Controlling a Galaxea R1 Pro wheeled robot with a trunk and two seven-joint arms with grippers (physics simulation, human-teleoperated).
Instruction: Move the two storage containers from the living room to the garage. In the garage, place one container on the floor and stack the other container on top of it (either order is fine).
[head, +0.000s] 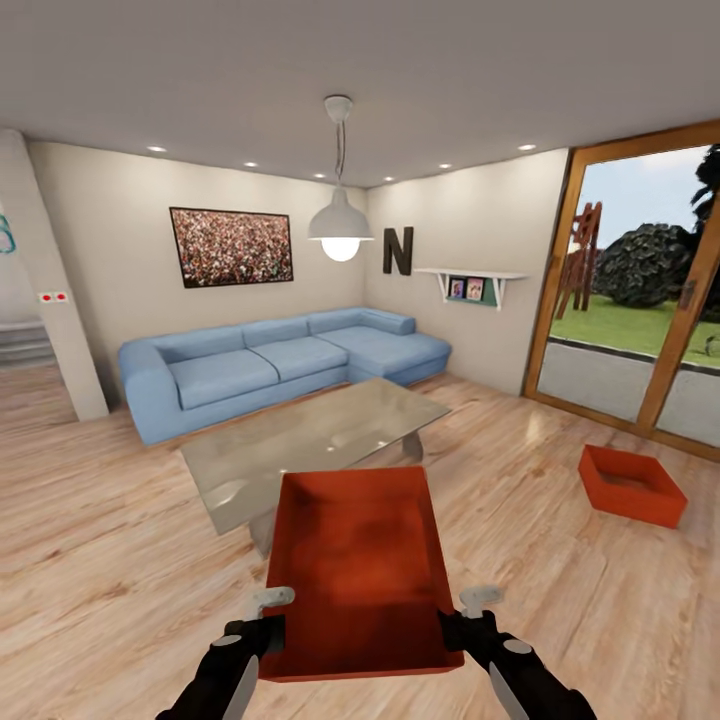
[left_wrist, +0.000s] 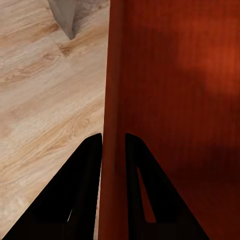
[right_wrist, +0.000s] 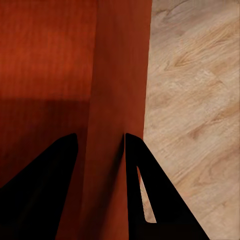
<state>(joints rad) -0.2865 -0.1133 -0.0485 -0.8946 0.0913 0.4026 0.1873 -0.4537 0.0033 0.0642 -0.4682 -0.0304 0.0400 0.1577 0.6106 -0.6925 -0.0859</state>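
In the head view, an orange-red storage container (head: 355, 570) sits low in the centre of the frame, held up off the wood plank floor (head: 90, 560) with its open top facing the camera. The left gripper (head: 268, 612) grips its left wall near the lower corner, and the right gripper (head: 470, 612) is at the right wall at the matching spot. Behind the container, mid-frame, stands a grey coffee table (head: 310, 440), and beyond it a blue sofa (head: 270, 365) against the back wall. The second storage container (head: 630, 485) rests on the floor at the right of the frame, near the glass sliding door (head: 640, 290) and well apart from the held one.

In the left wrist view, the left gripper (left_wrist: 113, 142) has its two dark fingers (left_wrist: 82, 185) closed down on the thin container wall (left_wrist: 114, 75), one finger on each face, with only the wall between them. The bin's inside fills the right of the frame; plank floor shows at the left.

In the right wrist view, the right gripper (right_wrist: 100, 142) is at the container wall (right_wrist: 120, 70), its fingers (right_wrist: 142, 190) set clearly wider and both tips on the inner side of the wall's outer edge. Floor fills the right of the frame.
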